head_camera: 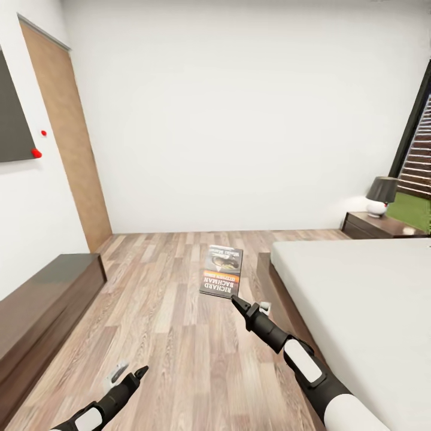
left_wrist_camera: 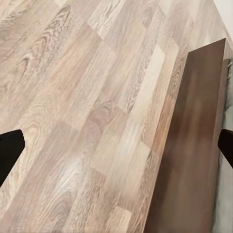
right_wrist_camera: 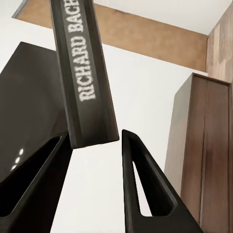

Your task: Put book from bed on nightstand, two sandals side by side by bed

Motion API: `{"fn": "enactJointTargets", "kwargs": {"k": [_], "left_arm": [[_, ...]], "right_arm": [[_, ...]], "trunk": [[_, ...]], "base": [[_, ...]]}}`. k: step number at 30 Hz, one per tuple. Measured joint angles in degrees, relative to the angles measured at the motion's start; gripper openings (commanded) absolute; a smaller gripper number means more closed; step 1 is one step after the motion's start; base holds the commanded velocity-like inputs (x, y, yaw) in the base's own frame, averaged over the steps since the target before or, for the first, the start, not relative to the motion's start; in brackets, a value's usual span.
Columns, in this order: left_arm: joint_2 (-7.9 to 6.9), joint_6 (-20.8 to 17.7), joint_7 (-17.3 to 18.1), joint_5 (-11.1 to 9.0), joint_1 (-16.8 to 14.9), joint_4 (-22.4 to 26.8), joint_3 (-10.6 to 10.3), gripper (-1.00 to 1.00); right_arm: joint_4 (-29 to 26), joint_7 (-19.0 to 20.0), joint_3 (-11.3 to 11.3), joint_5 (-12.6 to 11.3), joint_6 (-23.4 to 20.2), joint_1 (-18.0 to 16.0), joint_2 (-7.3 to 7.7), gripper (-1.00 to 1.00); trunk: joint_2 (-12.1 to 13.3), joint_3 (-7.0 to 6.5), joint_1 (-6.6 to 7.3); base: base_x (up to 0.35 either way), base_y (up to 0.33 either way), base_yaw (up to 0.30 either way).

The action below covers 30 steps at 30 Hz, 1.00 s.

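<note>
The book point(head_camera: 222, 271), a thin dark paperback with an orange band and white "RICHARD BACHMAN" lettering, hangs in the air above the wood floor just left of the bed point(head_camera: 359, 311). My right gripper point(head_camera: 234, 299) is shut on its lower corner. In the right wrist view the book's spine point(right_wrist_camera: 85, 73) sits between the two black fingers point(right_wrist_camera: 145, 189) of that gripper point(right_wrist_camera: 94, 138). My left gripper point(head_camera: 140, 372) hovers low over the floor, open and holding nothing point(left_wrist_camera: 116, 150). A dark-brown nightstand point(head_camera: 374, 226) stands beyond the bed's far corner. The sandals are out of view.
A lamp point(head_camera: 381, 194) with a dark shade stands on the nightstand, below a dark-framed window point(head_camera: 419, 143). A long low bench point(head_camera: 42, 305) runs along the left wall, ending just short of a wooden door point(head_camera: 66, 137). Plank floor point(head_camera: 167, 323) lies between bench and bed frame point(left_wrist_camera: 194, 145).
</note>
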<state>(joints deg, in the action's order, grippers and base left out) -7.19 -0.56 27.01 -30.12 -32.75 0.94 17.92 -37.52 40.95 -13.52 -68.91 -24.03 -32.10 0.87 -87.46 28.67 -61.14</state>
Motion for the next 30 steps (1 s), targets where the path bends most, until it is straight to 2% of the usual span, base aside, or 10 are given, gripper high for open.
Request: {"fn": "enactJointTargets", "kwargs": {"k": [30], "left_arm": [[0.0,0.0,0.0,0.0,0.0,0.0,0.0,1.0]], "right_arm": [[-0.1,-0.1,-0.2,0.5,-0.1,0.0,-0.3,-1.0]], "trunk": [[0.0,0.0,-0.01]], "base": [[0.018,0.009,-0.011]]}}
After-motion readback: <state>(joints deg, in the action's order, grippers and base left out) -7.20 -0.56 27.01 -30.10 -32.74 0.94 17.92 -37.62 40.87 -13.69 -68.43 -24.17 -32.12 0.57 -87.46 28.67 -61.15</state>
